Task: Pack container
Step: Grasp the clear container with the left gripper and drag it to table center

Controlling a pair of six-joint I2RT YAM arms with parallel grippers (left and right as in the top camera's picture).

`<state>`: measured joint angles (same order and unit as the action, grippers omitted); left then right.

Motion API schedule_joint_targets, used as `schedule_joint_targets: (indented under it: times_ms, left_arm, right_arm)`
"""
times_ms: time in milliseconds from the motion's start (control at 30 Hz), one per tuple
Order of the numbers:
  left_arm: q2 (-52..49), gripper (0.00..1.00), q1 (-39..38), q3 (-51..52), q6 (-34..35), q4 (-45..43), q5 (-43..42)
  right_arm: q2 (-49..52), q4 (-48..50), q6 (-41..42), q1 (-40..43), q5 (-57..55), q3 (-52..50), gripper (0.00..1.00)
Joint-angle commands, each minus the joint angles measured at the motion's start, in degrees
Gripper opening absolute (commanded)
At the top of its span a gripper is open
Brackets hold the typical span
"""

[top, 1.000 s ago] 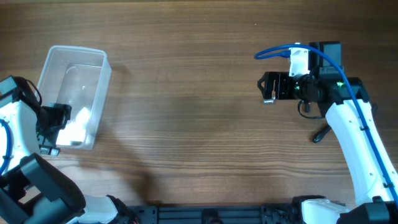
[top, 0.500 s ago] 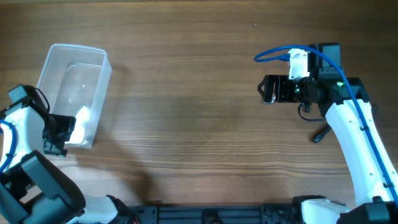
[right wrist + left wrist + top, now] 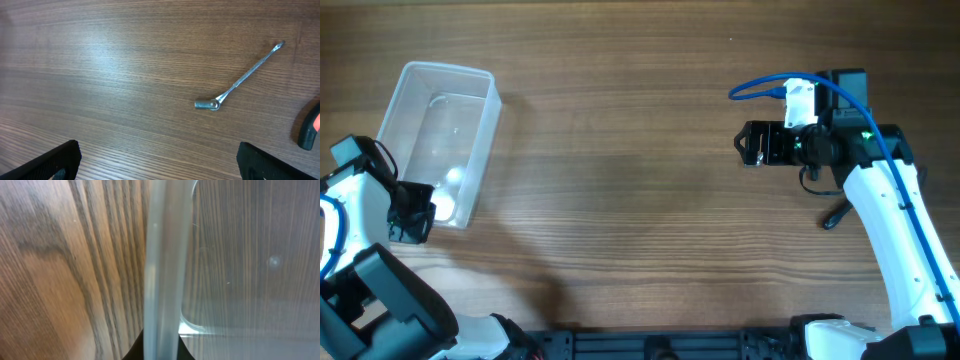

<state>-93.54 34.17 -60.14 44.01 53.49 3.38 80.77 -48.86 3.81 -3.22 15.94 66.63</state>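
Since the frame a second ago, the clear, see-through rectangular plastic container (image 3: 441, 67) has swung so that its far end sits nearer the back edge of the brown wood-grain desk (image 3: 620, 180). The white patch at its near end has shrunk to a small spot. The left tool (image 3: 418, 210) has slid a little toward the front edge. The right arm has barely shifted.

The container lies at the far left of the desk, open side up, its long axis tilted slightly from the desk's edges. The left tool is at its near short end. In the left wrist view the container's pale rim (image 3: 162, 255) runs straight up the frame and passes between the two black fingers (image 3: 137, 352) of the left tool (image 3: 161, 352). The fingers press close on either side, clamped on the wall.

The right tool (image 3: 750, 143) hangs over the right half of the desk, pointing toward the centre, with a blue cable (image 3: 760, 85) looped above it. In the right wrist view the right tool (image 3: 160, 162) has its black fingers (image 3: 55, 160) spread wide apart, gripping nothing.

Beyond them a slim silver metal wrench (image 3: 241, 74) with a jointed socket head lies flat on the wood. A black-and-orange handle (image 3: 310, 131) shows at the right border, apart from the wrench.

A broad stretch of wood separates the container from the right tool.
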Motion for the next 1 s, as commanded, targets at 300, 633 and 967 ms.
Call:
schedule_joint_targets:
  times_ms: [300,633,967]
  left_arm:
    - [4.13,0.04,-2.78,-5.01,-13.05,-1.64,-9.57]
    - [8.35,0.04,-28.24,-9.92,-25.94,-1.95,-10.27]
    - [-1.20,0.04,-50.45,-9.90,-31.32,-5.70,-1.77]
  right_arm:
    - [-0.57,0.81,7.02,0.20,-5.88,1.68,1.00]
    - [-7.28,-1.20,8.61,6.32,-12.87,3.28,1.00]
    - [-9.33,-4.87,11.54,10.05,-14.67,3.28,1.00]
